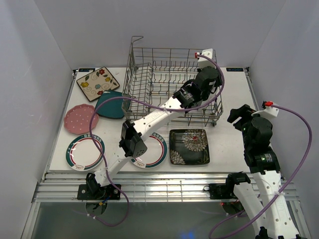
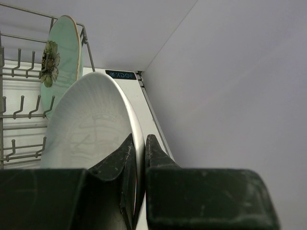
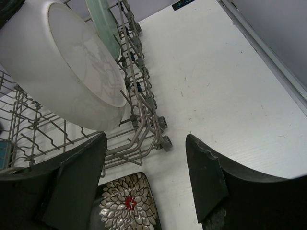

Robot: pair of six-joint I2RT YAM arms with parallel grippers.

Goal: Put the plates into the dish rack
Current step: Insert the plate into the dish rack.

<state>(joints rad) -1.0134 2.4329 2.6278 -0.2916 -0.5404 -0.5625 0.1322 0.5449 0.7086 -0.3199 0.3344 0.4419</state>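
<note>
Pinching the rim of the plain white plate with the left claw, one finger on each face of the edge, clenched tight. Holding that plate on edge and tilted, inside the right end of the dish rack, low among the tines. Impossible to tell whether touching the wires or hanging just clear. Directly behind it, upright near the rack's far right corner: the mint round plate, with a flower print on its face.

Hovering above the worktop just right of the rack with the right claw, released, fingers wide apart and grasping nothing. Below and between those fingers, a corner foot of the rack and bare worktop.

Flat on the worktop, outside the rack:
- cream floral square plate at the far left corner
- teal square plate just beside the rack's left side
- pink dotted plate nearer, next to the teal one
- first green-rimmed round plate at the near left
- second green-rimmed round plate beside it, partly hidden under the left arm
- black floral square plate just in front of the rack
</note>
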